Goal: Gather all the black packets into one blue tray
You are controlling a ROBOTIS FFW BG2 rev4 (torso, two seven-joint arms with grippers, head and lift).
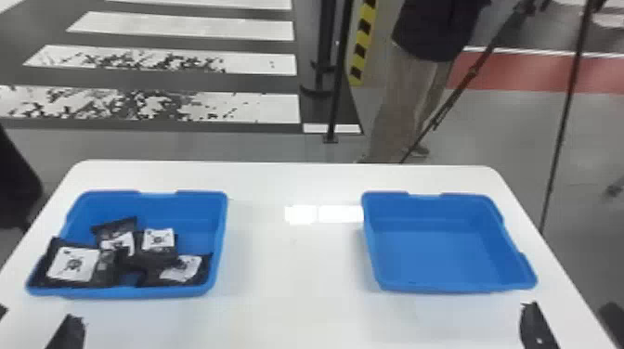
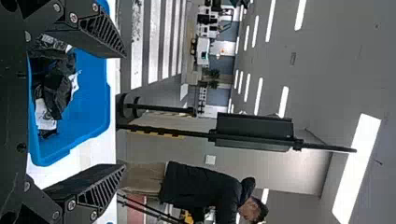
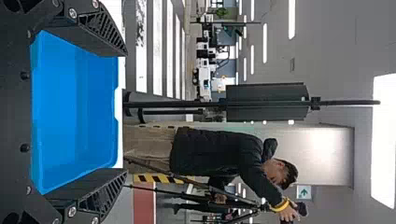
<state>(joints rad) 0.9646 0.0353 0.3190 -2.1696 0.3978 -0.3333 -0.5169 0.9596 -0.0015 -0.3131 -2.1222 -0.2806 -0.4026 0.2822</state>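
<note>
In the head view my left gripper (image 1: 36, 314) is at the bottom left corner, on the near side of the left blue tray (image 1: 197, 222). Several black packets (image 1: 76, 264) with white labels lie in that tray, bunched along its near and left side, some overlapping. My right gripper (image 1: 570, 308) is at the bottom right, nearer than the right blue tray (image 1: 432, 250), whose bare bottom shows. The left wrist view has my left gripper (image 2: 123, 111) open, with packets (image 2: 58, 93) beyond it. From the right wrist, my right gripper (image 3: 126, 113) is open and holds nothing.
Both trays stand on a white table (image 1: 292, 264) with rounded far corners, and a wide stretch of tabletop separates them. Past the far edge are a dark post (image 1: 341, 69), thin tripod legs and a striped floor.
</note>
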